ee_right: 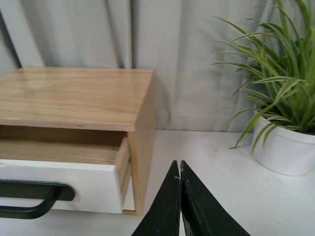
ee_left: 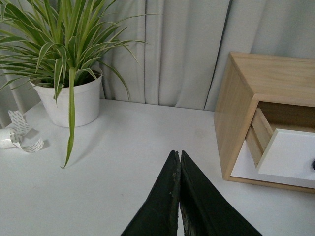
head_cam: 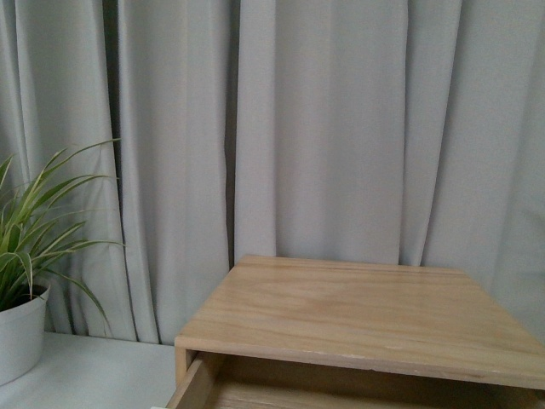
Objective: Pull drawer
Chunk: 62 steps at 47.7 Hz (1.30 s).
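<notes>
Wooden cabinet (head_cam: 358, 319) fills the front view, its drawer (head_cam: 197, 388) slid out beneath, one plant (head_cam: 25, 247) at left, grey curtain (head_cam: 324, 128) behind. Left wrist view: left gripper (ee_left: 177, 162) pressed together above the white desk (ee_left: 123, 162); drawer white-fronted. Right wrist view: right gripper (ee_right: 178, 169) together; one black handle (ee_right: 34, 196).

You have the drawer (ee_right: 59, 189) pulled partway out of the wooden cabinet (ee_right: 74, 96); white front, light wood sides showing; long black bar handle (ee_right: 34, 196) lies across its face; the cavity above it stands open and shadowed.
</notes>
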Motion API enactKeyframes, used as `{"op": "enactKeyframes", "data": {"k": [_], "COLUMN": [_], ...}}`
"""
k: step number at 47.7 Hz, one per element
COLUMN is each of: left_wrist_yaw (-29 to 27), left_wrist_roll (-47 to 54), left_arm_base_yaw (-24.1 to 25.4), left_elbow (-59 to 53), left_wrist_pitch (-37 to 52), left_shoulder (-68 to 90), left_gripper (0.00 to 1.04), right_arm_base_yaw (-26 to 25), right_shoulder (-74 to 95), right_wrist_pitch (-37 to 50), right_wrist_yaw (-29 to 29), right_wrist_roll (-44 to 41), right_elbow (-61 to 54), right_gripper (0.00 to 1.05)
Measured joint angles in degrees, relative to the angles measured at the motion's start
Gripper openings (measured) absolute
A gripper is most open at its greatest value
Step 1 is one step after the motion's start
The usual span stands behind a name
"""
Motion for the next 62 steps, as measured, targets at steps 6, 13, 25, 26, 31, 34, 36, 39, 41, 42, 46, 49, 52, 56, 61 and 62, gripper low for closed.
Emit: {"op": "enactKeyframes", "data": {"k": [6,13,25,26,31,34,36,39,41,42,46,49,52,56,61,62], "left_wrist_yaw": [0.0,0.0,0.0,0.0,0.0,0.0,0.0,0.0,0.0,0.0,0.0,0.0,0.0,0.0,0.0,0.0], "left_wrist_roll": [0.0,0.0,0.0,0.0,0.0,0.0,0.0,0.0,0.0,0.0,0.0,0.0,0.0,0.0,0.0,0.0], "left_arm_base_yaw": [0.0,0.0,0.0,0.0,0.0,0.0,0.0,0.0,0.0,0.0,0.0,0.0,0.0,0.0,0.0,0.0], "left_elbow": [0.0,0.0,0.0,0.0,0.0,0.0,0.0,0.0,0.0,0.0,0.0,0.0,0.0,0.0,0.0,0.0], "left_wrist_pitch": [0.0,0.0,0.0,0.0,0.0,0.0,0.0,0.0,0.0,0.0,0.0,0.0,0.0,0.0,0.0,0.0], "left_shoulder": [0.0,-0.1,-0.1,-0.1,-0.1,-0.1,-0.1,-0.1,-0.1,-0.1,-0.1,-0.1,-0.1,-0.1,-0.1,-0.1], "left_gripper": [0.04,0.04,0.04,0.04,0.19,0.33,0.44,0.58,0.66,0.70,0.83,0.94,1.01,0.98,0.99,0.99], "right_arm_base_yaw": [2.4,2.5,2.5,2.5,2.5,2.5,2.5,2.5,2.5,2.5,2.5,2.5,2.5,2.5,2.5,2.5], "right_shoulder": [-2.1,-2.2,-2.2,-2.2,-2.2,-2.2,-2.2,-2.2,-2.2,-2.2,-2.2,-2.2,-2.2,-2.2,-2.2,-2.2], "right_wrist_pitch": [0.0,0.0,0.0,0.0,0.0,0.0,0.0,0.0,0.0,0.0,0.0,0.0,0.0,0.0,0.0,0.0], "right_wrist_yaw": [0.3,0.6,0.7,0.6,0.7,0.7,0.6,0.7,0.7,0.7,0.7,0.7,0.7,0.7,0.7,0.7], "right_wrist_roll": [0.0,0.1,0.0,0.1,0.1,0.1,0.1,0.1,0.1,0.1,0.1,0.1,0.2,0.2,0.2,0.2], "right_elbow": [-2.3,-2.3,-2.3,-2.3,-2.3,-2.3,-2.3,-2.3,-2.3,-2.3,-2.3,-2.3,-2.3,-2.3,-2.3,-2.3], "right_gripper": [0.01,0.01,0.02,0.05,0.23,0.37,0.47,0.60,0.69,0.71,0.85,0.95,0.97,0.96,0.96,0.96]}}
